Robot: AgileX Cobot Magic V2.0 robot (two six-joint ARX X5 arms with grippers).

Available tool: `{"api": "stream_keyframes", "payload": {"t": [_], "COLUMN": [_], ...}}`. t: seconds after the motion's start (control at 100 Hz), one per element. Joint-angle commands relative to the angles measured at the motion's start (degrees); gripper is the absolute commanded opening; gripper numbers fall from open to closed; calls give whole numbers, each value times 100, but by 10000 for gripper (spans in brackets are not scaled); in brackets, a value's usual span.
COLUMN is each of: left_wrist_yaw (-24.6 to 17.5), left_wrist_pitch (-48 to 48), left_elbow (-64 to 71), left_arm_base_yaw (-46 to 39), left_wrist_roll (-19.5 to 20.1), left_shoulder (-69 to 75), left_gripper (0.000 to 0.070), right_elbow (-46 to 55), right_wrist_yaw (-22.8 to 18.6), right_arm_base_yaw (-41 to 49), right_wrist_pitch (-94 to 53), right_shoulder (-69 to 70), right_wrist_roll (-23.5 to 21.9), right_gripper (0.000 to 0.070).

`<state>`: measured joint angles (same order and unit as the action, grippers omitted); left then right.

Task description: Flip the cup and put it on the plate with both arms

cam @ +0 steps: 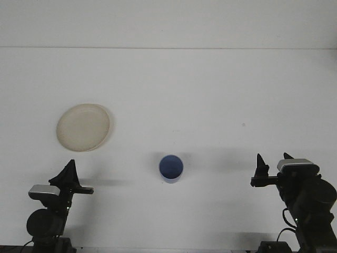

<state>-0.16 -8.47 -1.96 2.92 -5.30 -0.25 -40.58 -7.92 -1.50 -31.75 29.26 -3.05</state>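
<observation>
Nearest the camera, the left gripper (70, 171) sits low at the left edge and the right gripper (272, 163) low at the right, fingers spread apart. Between them, well apart from both, the blue cup (171, 168) stands mouth-up on the white table (210, 95). Farther back left lies the cream plate (83, 127); whether the left gripper is spread cannot be told.

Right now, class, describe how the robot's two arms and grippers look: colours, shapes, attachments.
Both arms are matte black with rounded, cylindrical joint housings. The left gripper ends in pointed black fingers and carries a small silver-grey box at its wrist. The right gripper has two short black fingers and a matching silver-grey box. A thin black cable loops near the right arm's base.
</observation>
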Motion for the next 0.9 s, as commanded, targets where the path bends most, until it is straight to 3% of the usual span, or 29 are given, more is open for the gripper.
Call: {"api": "stream_keyframes", "payload": {"t": [0.0, 0.89], "left_wrist_yaw": [-9, -9], "left_wrist_pitch": [-61, -61], "left_elbow": [111, 111], "left_arm_base_yaw": [15, 15], "left_wrist_roll": [4, 7], "left_shoulder": [7, 7], "left_gripper": [11, 11], "right_elbow": [179, 472], "right_wrist_yaw": [-9, 46], "right_arm_base_yaw": [9, 2], "right_wrist_pitch": [275, 820], "right_shoulder": [-59, -81], "right_wrist_roll": [136, 179], "right_gripper": [539, 539]}}
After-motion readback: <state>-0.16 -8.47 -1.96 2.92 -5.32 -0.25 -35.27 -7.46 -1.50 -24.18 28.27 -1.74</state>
